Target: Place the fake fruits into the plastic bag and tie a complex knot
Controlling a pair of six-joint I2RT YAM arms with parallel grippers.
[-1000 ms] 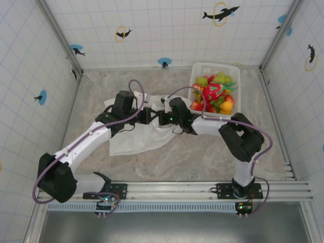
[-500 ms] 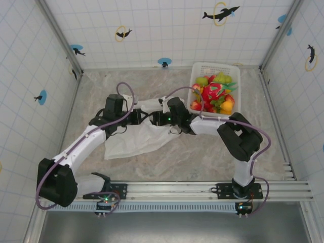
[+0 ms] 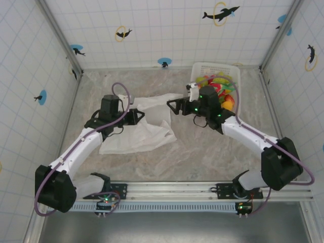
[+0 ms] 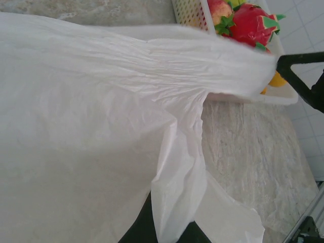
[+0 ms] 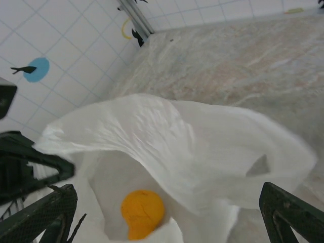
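Right tool retreated rightward, jaws apart | plastic bag just left

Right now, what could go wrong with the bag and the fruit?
1. Only the left fingers pinch the plastic bag. The right fingers are open beside it, so the floppy mouth could sag shut and the next fruit might miss.
2. The bag is held up only by the left fingers, so the orange inside might roll out if the bag gets tugged.
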